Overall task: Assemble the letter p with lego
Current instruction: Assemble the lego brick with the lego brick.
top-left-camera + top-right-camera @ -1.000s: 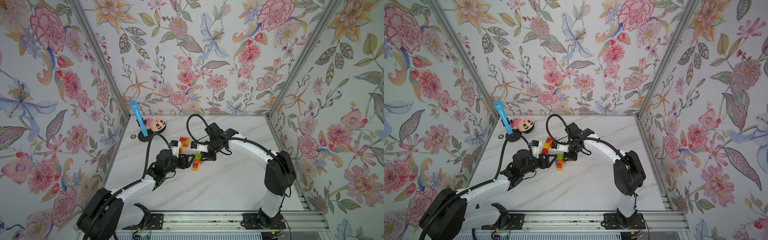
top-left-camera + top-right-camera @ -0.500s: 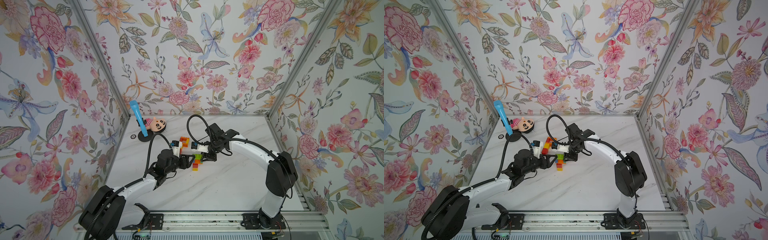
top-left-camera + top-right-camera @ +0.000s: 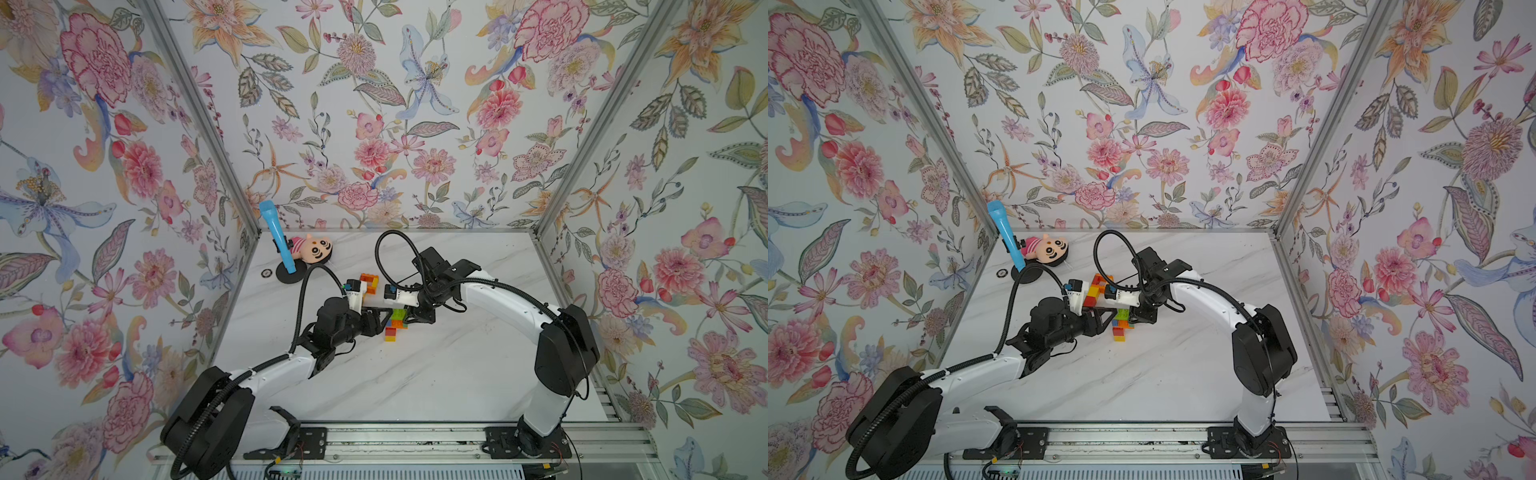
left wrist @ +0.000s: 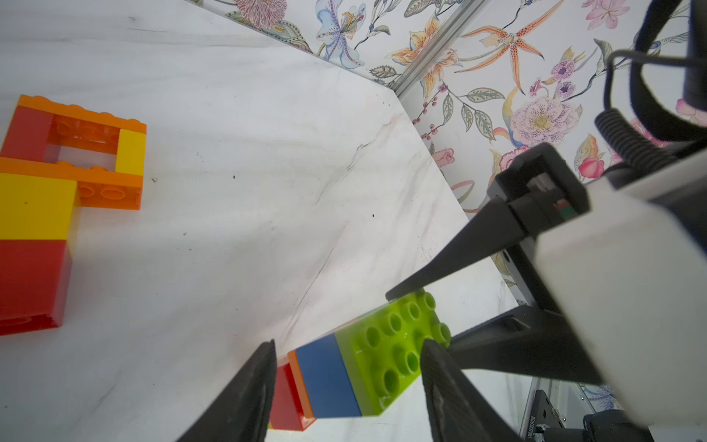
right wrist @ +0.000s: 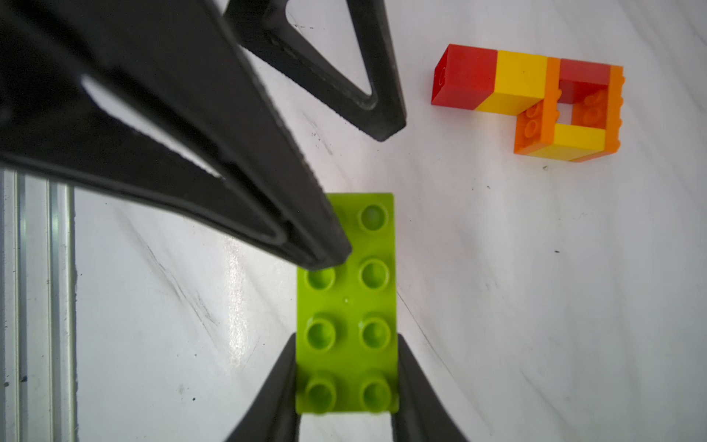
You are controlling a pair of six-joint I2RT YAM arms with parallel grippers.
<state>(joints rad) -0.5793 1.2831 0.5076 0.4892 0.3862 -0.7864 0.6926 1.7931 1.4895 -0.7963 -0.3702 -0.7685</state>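
At about 10 o'clock on the marble-patterned surface, well apart from the work, a blue toy microphone and a plush doll are seen just beside each other. The left gripper is extended in from 7 o'clock to the middle of the surface. Its fingers are held moderately apart, set astride a short stack of bricks at its blue, orange and red layers. No firm contact on either side can be made out, so nothing is taken to be held by them. This stance is judged to be a readying for a grip on those lower layers. At about 11 o'clock of the stack, near it but not touching, a P-shaped piece of red, yellow and orange bricks is laid flat with its loop toward 12 o'clock. Its place is judged to keep it out of the fingers' way, the letter being largely formed. The stack is capped by a green brick with eight studs. That brick is clamped across its narrow width, at one end, by the fingers of the right gripper, extended in from 3 o'clock. Such a hold is judged to leave the other layers free for the left fingers, so that the stack can be braced from both ends. Whether its lower end rests on the surface cannot be told.
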